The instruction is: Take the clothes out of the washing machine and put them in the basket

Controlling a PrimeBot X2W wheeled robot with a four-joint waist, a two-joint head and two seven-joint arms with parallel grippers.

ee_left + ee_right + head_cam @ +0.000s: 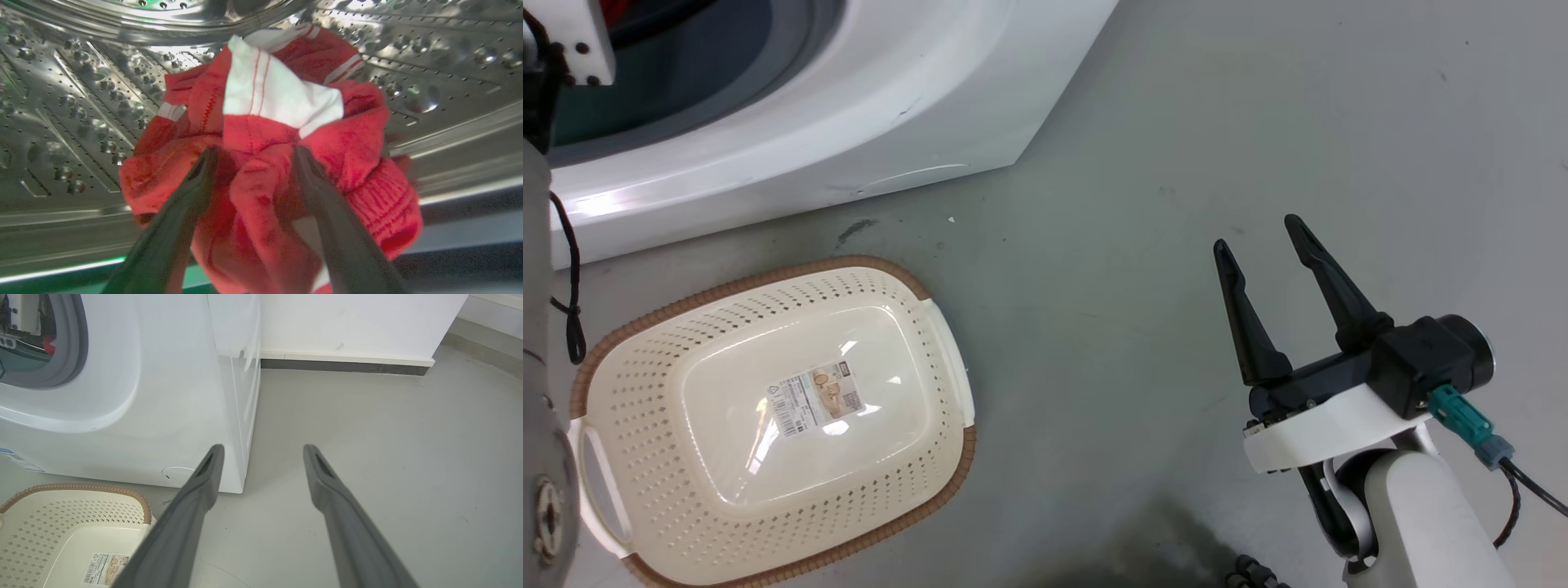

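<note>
Inside the washing machine's (890,106) perforated steel drum (81,102) lies a bundle of red clothes (282,94) with white patches. My left gripper (254,157) is open, its two fingers spread and pushed into the bundle with red fabric between them. The cream basket (629,384) with a brown rim stands on the floor in front of the machine, its bottom label (817,398) uncovered. My right gripper (1258,233) hovers open over bare floor to the basket's right, holding nothing. In the right wrist view the right gripper (263,448) points at the machine's (163,396) corner, with the basket (61,510) at lower left.
My left arm (535,327) runs up the left edge of the head view into the porthole. A cable (572,310) hangs beside it. Grey floor (1176,163) lies open to the right of the machine, and a white wall with a dark skirting (343,367) stands behind.
</note>
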